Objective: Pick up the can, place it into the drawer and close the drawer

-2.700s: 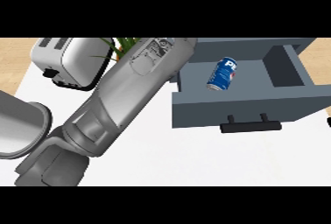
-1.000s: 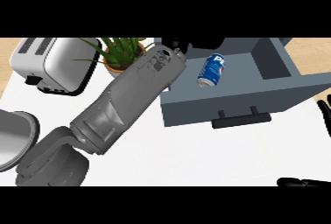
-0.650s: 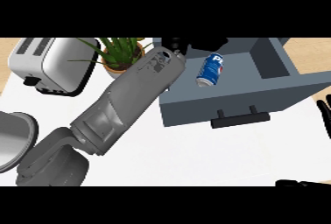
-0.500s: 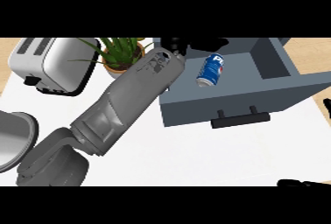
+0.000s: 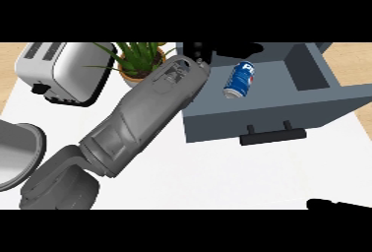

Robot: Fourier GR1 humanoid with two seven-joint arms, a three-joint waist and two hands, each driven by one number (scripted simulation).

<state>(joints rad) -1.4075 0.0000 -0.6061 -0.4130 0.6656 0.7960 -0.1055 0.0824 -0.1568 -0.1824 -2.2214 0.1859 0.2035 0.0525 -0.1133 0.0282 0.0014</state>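
Can, blue and white, lies on its side inside the open grey drawer, just as it did a moment ago; it has not rolled or shifted against the drawer's walls. Above it, at the drawer's far edge, the left hand stays put with its fingers spread and holding nothing, clear of the can. The one change is on the other side: the right hand no longer shows at the view's right edge and appears only as a dark sliver at the lower right, too little to tell how it is set. So the placing looks done and the closing has not begun: the drawer stands fully pulled out, its black handle facing the robot over the white surface. The left forearm crosses the drawer's corner and probably has to clear before the front is pushed in.
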